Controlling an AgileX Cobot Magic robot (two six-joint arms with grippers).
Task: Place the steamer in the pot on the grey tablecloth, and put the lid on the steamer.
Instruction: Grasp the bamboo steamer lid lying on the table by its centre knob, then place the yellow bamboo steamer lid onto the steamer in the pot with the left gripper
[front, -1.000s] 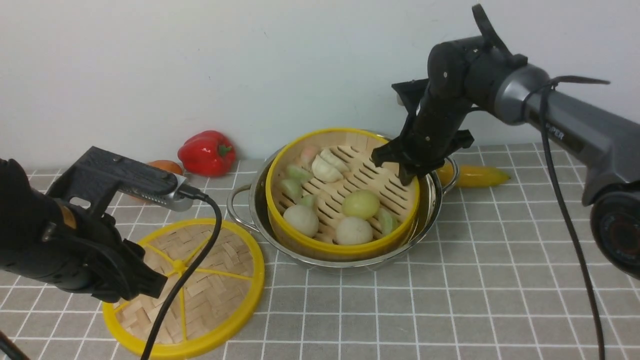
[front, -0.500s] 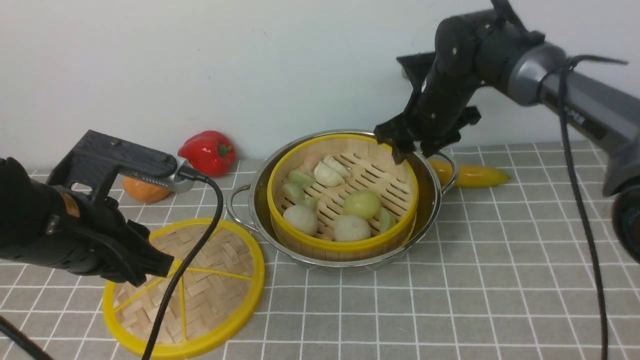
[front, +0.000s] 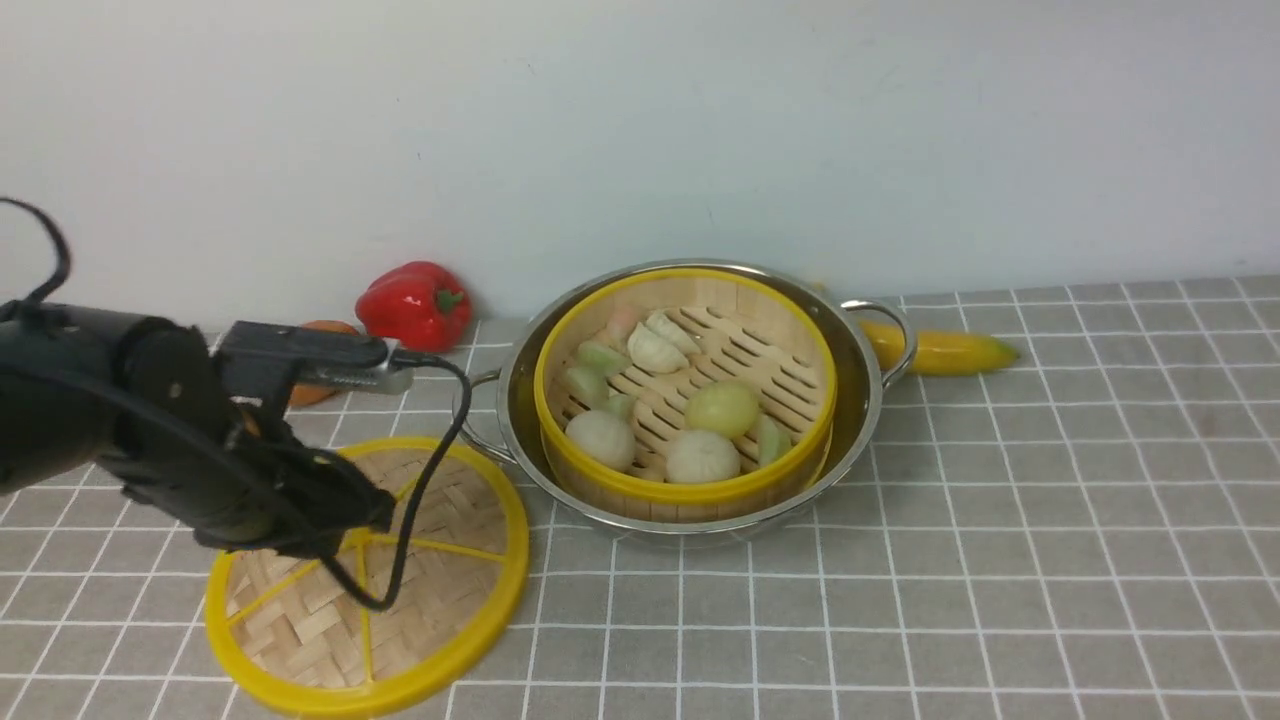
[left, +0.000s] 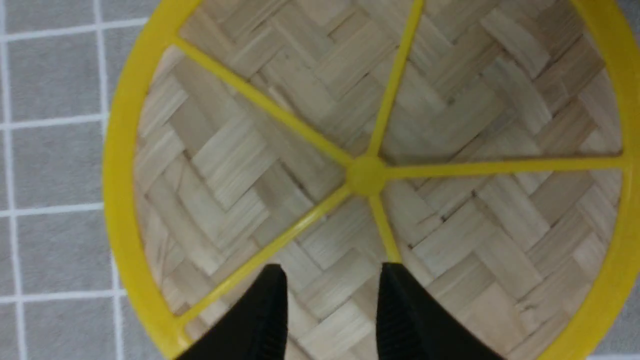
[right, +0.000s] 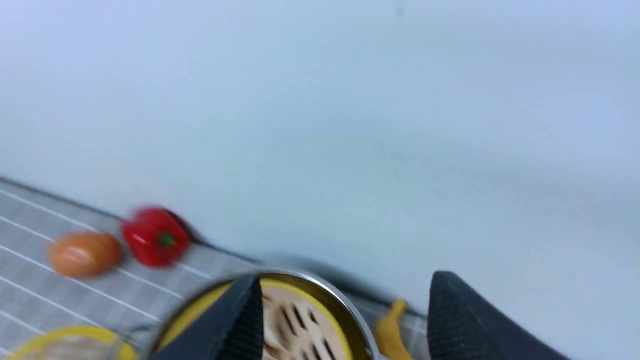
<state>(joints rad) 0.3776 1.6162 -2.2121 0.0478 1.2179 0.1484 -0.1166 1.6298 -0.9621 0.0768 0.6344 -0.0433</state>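
While your left gripper (front: 372, 512) hangs over the lid (front: 455, 590), its two black fingers (left: 270, 315) stand partway apart with only woven bamboo showing in the gap, so they have hold of nothing. From the left wrist view you can see the tips just short of the yellow centre knob (left: 366, 175), one of them beside a spoke. Whether they touch the weave you cannot tell. The lid lies flat on the grey tablecloth (front: 1000, 560), on your robot's left side and nearer to you than the pot (front: 858, 400). Its yellow rim comes close to the pot's left loop handle (front: 472, 400), though contact there is unclear. The steamer (front: 690, 492) sits upright inside the pot and uncovered, ringed by a band of shiny steel wall. On its slatted floor lie several pale buns (front: 703, 457) and a few dumplings (front: 652, 345). The pot itself stands on the cloth, fairly near the white wall (front: 700, 120). Your right gripper (right: 345, 277) appears only through its own wrist camera, where the picture is blurred: its fingers are spread wide and empty, with the far edge of the pot and steamer below them. A banana (front: 945, 350) lies just behind the pot's right handle, a red pepper (front: 415, 305) rests against the wall, and an orange fruit (right: 85, 253) sits beside the pepper — the left arm partly hides it in the front view.
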